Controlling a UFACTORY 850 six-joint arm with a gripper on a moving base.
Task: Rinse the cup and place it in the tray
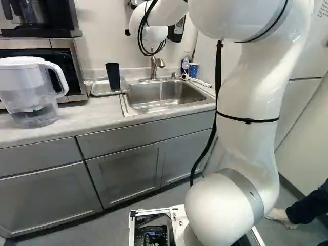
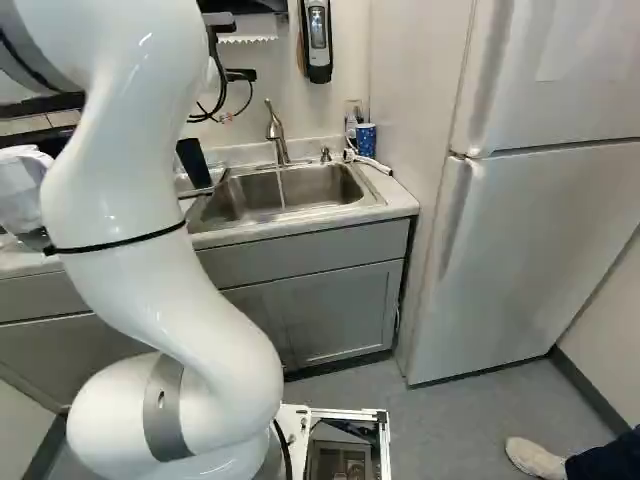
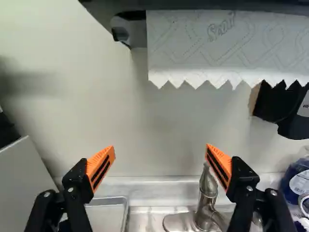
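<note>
ok so the gripper (image 3: 160, 147) is hanging in front of the wall with its orange-padded fingers spread wide, nothing pinched between them. The black tumbler (image 1: 113, 76) is over on the metal tray (image 3: 126, 212) beside the sink (image 1: 164, 95), standing pretty much upright from what I can see. Can't tell whether it's been rinsed.

My main worry is the faucet (image 3: 208, 198). It's right by one fingertip in the wrist view, so if the arm drops straight down or pushes ahead I reckon that finger knocks it. Going up isn't free either imo, cos the paper towel (image 3: 222, 48) hangs above and could snag.

If it still needs rinsing, the tumbler looks tall and narrow, so a finger coming in off-centre could tip it over, maybe into the sink. Grab it too loosely and the water could twist it, and wet sides might slip. There's also a blue patterned cup (image 1: 193, 69) on the far side of the sink, easy to mix up if "the cup" is all it's got to go on. And those black cables (image 1: 145, 38) looping off the wrist might catch something on a big swing.
</note>
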